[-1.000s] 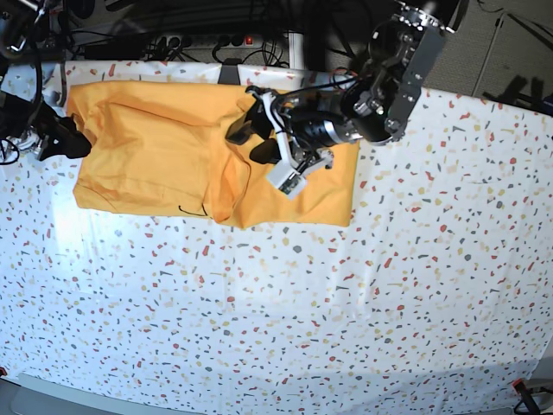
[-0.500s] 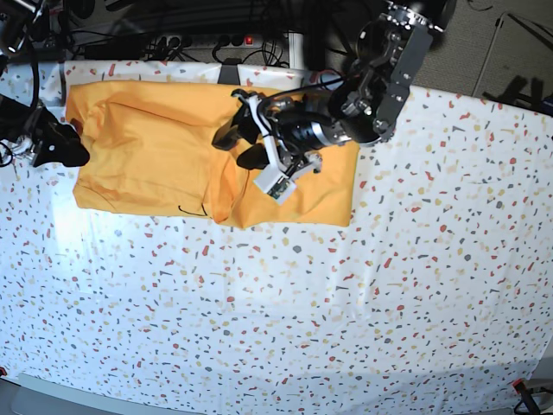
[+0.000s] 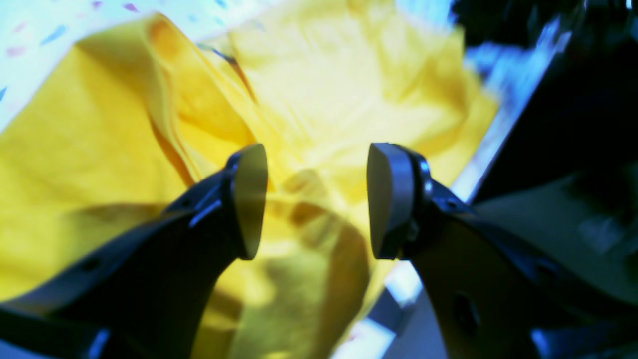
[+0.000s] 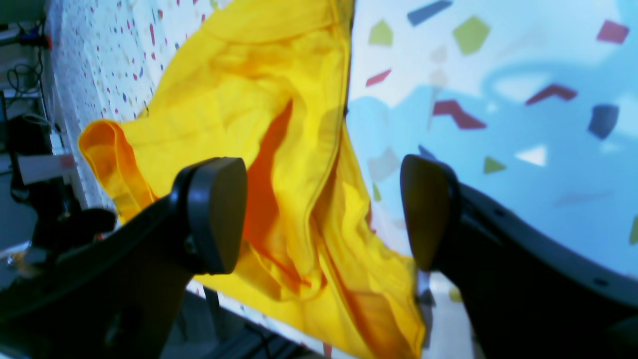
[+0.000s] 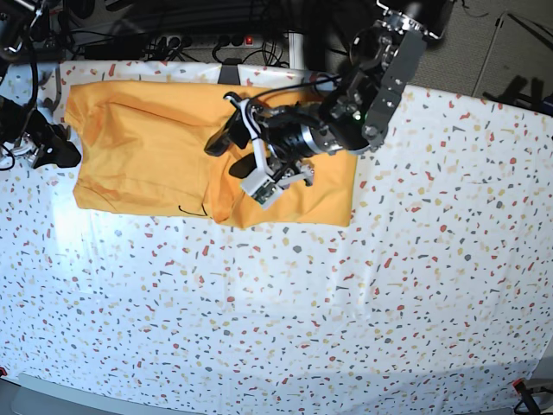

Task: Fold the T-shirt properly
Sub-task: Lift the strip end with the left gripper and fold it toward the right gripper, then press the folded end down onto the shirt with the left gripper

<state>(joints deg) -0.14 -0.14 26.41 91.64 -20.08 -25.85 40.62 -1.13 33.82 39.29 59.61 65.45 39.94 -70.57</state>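
The T-shirt [image 5: 147, 147] is lying partly folded on the counter [image 5: 346, 311]; I am hovering my left gripper [image 5: 229, 151] and right gripper [image 5: 65, 149] with jaws apart, more folds remaining.

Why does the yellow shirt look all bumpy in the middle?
The T-shirt isn't lying flat. Near its middle, by the open left gripper, one layer is turned over into a raised, crooked ridge with wrinkles, so the fold looks untidy. Nothing looks torn or spilled on the speckled table.

place: probably a robotics lab | evidence: power strip [image 5: 186, 41] and tangled cables [image 5: 130, 39] behind speckled table [image 5: 346, 328]
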